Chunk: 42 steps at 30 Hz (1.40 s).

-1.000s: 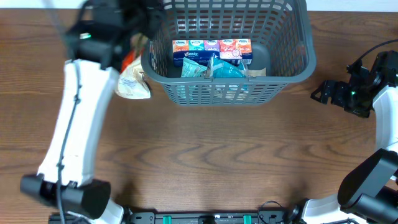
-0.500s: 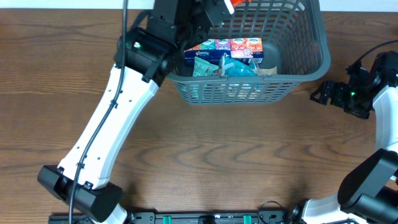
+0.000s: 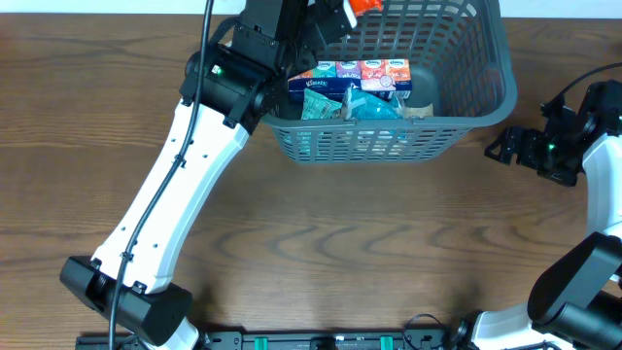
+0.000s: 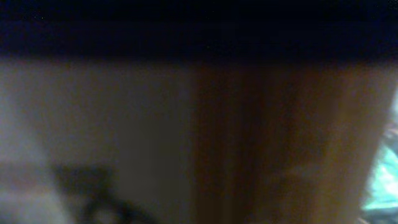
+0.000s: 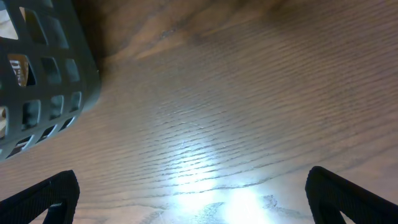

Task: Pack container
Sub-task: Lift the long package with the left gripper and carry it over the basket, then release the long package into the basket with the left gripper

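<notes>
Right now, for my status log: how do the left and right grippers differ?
The left gripper is above the container's left end, holding an orange packet; the right gripper is open, empty, over the table beside the container. Both are black.

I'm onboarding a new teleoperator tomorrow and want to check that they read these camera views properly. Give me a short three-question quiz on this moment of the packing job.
1. True or false: the right gripper is open above the bare wooden table, to one side of the container.
2. Where does the row of tissue packs lie?
A) on the table left of the container
B) inside the container
C) between the right gripper's fingers
3. Fill in the blank: the left gripper is above the container, holding an ______.

Key
1. True
2. B
3. orange packet
</notes>
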Tool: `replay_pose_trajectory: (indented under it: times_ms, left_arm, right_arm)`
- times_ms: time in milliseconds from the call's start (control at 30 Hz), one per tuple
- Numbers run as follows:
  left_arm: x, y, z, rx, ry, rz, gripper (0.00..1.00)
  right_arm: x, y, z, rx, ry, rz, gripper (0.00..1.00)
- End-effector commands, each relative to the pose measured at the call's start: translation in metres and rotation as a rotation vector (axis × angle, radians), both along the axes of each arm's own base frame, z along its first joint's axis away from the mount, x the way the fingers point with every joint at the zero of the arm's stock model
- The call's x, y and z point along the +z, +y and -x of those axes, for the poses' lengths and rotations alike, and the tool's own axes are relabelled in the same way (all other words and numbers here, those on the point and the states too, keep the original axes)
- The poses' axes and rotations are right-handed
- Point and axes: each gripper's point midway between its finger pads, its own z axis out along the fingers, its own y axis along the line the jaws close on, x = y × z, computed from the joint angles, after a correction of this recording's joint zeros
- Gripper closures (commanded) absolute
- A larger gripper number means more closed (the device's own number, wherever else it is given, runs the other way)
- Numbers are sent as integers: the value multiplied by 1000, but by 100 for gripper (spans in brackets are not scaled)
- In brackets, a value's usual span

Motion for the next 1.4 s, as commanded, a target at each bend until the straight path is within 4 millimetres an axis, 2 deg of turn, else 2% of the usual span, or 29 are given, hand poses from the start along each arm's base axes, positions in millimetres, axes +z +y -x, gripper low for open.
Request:
replay_pose_trajectory:
  times_ms: [0,167,367,633,733,933,1200,1367]
  left_arm:
    - [70,10,7,21,-169,49,94]
    - [95,2,14,-18,-248,53,94]
    - [94,-24,27,-104,-258,4,94]
    - [98,-74,50,-270,-266,57,94]
    - [93,-82,51,-283,-256,54,94]
    - [56,-105,42,-337,-166,57,94]
    - [-13,-134,17,-368,-35,32,94]
    - [-55,-140,1,-351,61,52,94]
  right_arm:
    - [2,5,-2,22,-10,-2,1]
    - [2,5,-1,22,-8,-3,1]
    - [2,5,-1,22,-4,-4,1]
    - [2,6,0,22,-4,-8,1]
    - [2,6,0,23,-1,-10,1]
    - [2,9,-1,27,-7,-27,1]
    - [2,10,-1,28,-8,-30,1]
    - [2,10,-1,29,-8,-29,1]
